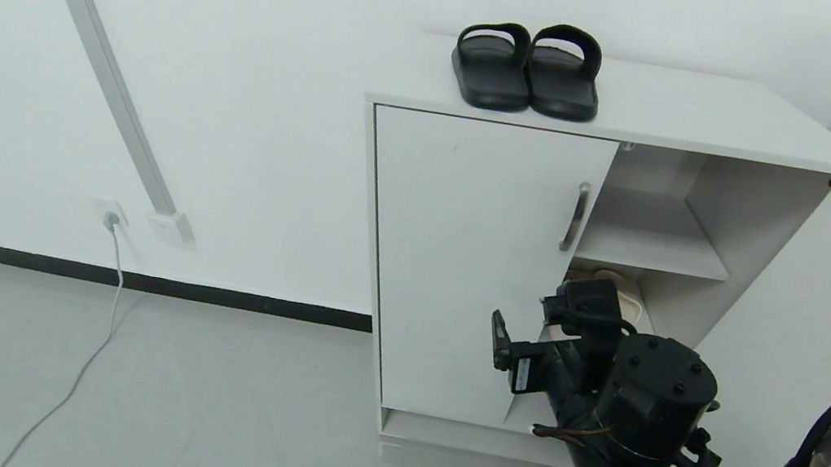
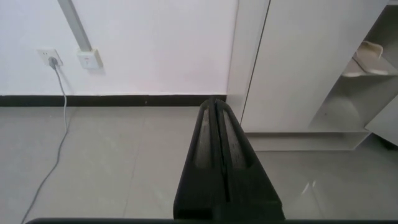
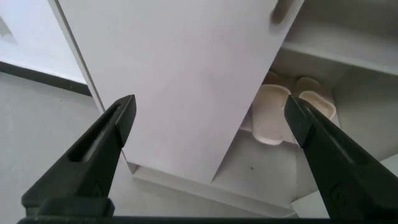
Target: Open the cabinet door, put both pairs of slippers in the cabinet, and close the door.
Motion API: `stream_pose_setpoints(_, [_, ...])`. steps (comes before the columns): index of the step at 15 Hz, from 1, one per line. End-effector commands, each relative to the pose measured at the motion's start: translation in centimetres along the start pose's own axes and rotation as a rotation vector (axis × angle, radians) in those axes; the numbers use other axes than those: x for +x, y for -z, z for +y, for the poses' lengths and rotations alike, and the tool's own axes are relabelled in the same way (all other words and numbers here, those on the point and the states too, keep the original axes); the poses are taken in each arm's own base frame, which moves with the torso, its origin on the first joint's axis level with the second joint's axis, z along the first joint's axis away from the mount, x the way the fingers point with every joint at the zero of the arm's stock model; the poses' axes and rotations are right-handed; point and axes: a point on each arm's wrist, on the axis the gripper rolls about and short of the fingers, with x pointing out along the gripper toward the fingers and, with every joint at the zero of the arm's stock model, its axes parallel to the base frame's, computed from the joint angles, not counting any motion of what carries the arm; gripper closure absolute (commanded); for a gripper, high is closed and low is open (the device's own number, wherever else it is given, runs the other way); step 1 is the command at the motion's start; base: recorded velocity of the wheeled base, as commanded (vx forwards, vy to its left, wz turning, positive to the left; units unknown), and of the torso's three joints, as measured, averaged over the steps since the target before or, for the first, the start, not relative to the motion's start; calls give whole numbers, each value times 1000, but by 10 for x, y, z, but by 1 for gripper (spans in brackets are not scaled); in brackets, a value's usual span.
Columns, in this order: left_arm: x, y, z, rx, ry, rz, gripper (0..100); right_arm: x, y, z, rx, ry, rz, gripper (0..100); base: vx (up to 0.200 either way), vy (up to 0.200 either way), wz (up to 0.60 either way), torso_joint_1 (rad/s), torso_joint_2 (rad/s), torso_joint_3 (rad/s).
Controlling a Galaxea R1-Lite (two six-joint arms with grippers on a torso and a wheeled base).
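The right gripper (image 3: 208, 124), spread wide and empty, hangs low, right of centre in the head view, before the cabinet's (image 1: 689, 110) closed left door (image 1: 469, 258). The left gripper (image 2: 216, 143) is pressed closed on nothing. Beige slippers (image 3: 287, 111) lie on the lower shelf inside. Black slippers (image 1: 526, 69) sit on the cabinet top, upper centre.

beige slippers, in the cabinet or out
In: the beige slippers lie side by side on a shelf inside the cabinet.

White cabinet (image 1: 689, 110) on grey floor (image 1: 193, 398): black slippers (image 1: 492, 76) on top, L of centre; beige pair (image 3: 273, 115) on lower shelf (image 3: 255, 168).
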Motion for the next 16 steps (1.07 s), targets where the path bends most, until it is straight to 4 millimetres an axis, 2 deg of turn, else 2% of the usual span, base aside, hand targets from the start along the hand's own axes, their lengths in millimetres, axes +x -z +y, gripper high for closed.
stream_pose_setpoints(1, [0,0,0,0,1,1,100,0,-1,0,1,0,-2,0,0,0,0,154,-486,-325])
stream_pose_setpoints(13, [0,0,0,0,1,1,100,0,-1,0,2,-1,-4,0,0,0,0,201,-512,-317])
stream_pose_setpoints(16, [0,0,0,0,1,1,100,-4,1,-1,2,-55,-10,0,0,0,0,246,-559,-325])
